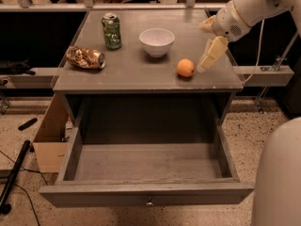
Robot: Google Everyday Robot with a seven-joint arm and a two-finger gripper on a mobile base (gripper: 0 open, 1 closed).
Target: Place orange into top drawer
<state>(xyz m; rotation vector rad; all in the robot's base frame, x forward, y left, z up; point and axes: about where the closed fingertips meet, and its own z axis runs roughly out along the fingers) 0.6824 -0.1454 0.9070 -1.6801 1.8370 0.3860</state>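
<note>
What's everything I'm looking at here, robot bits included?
orange: one, orange, cabinet top, front right.
bowl: one, white, cabinet top, behind the orange.
can: one, green, cabinet top, back left.
can on its side: one, brown-gold, cabinet top, left edge.
cabinet: one, grey, centre.
top drawer: one, grey, pulled open under the cabinet top.
cardboard box: one, brown, floor left of cabinet.
pole: one, black, floor, far left.
arm: one, white, reaching in from upper right.
gripper: one, beige, just right of the orange.
robot body: one, white, lower right corner.
</note>
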